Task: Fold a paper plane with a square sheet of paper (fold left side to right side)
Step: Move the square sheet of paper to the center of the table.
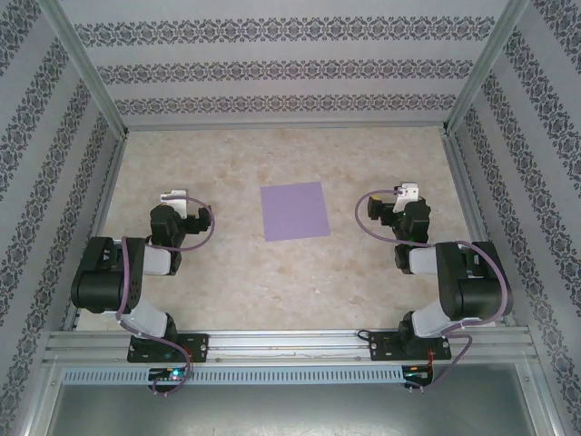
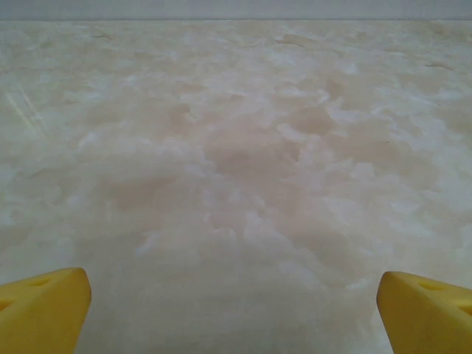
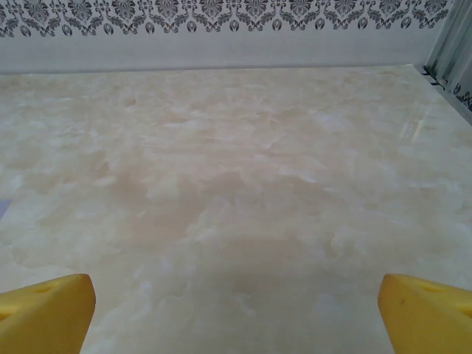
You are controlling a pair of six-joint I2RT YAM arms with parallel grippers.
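paper [image 1: 294, 211] is lying flat and unfolded on the table [image 1: 227, 272], pretty much midway between the two grippers and touching neither. left gripper [image 1: 172, 196] and right gripper [image 1: 406, 192] both sit low over bare table, each well off to its own side of the paper. yellow fingers [image 2: 44, 310] are spread wide on both, holding nothing.

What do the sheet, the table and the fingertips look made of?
The sheet looks like thin paper, matte lilac, flat, no glare. The table has a cream marbled pattern, perhaps stone or printed laminate, with a faint sheen. The fingertips are matte yellow, likely plastic or rubber; I cannot tell which.
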